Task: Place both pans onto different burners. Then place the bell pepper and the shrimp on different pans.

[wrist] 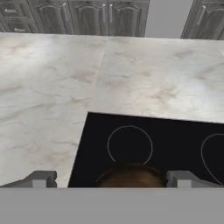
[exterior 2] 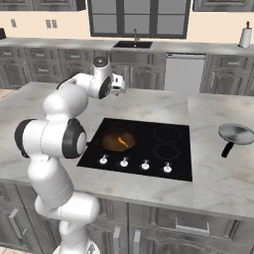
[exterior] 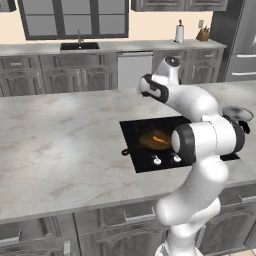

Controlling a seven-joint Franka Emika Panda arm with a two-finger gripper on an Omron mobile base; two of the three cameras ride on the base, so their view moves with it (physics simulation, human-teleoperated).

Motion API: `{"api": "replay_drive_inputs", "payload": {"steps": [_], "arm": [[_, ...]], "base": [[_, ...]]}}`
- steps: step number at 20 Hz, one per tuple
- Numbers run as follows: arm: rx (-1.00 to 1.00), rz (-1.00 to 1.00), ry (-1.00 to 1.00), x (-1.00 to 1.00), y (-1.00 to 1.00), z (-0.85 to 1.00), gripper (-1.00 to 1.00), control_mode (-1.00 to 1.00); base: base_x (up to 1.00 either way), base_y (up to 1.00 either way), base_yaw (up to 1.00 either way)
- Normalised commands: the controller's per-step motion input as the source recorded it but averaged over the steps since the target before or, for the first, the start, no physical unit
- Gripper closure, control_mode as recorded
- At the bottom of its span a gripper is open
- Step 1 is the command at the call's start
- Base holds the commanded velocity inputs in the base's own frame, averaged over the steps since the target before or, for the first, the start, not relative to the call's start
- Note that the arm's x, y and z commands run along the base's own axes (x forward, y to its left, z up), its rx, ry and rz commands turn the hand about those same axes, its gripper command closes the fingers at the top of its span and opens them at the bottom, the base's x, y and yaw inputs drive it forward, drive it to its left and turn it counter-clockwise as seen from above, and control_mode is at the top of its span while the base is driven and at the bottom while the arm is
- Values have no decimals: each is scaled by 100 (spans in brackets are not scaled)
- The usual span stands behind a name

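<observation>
- Cast-iron skillet sits on the cooktop's front-left burner, apparently holding the shrimp.
- Steel pan is off the cooktop, near the desk's right edge.
- End effector open, empty.
- Left: steel pan, bell pepper.

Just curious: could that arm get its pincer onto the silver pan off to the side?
Probably yes: the silver pan sits alone on the counter, nothing around it, and the pincer is open and empty.
</observation>
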Motion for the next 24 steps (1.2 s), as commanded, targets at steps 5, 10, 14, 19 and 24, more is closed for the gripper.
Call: {"api": "replay_drive_inputs", "payload": {"steps": [5,10,14,19,24], "arm": [[-1,6,-3,-48,0,0,-100,-100],[-8,6,-7,-76,0,-1,-100,-100],[-18,5,0,-72,0,-1,-100,-100],[-7,4,0,-71,0,-3,-100,-100],[8,1,0,-52,0,-2,-100,-100]], "base": [[0,0,0],[0,0,0],[0,0,0],[0,0,0],[0,0,0]]}}
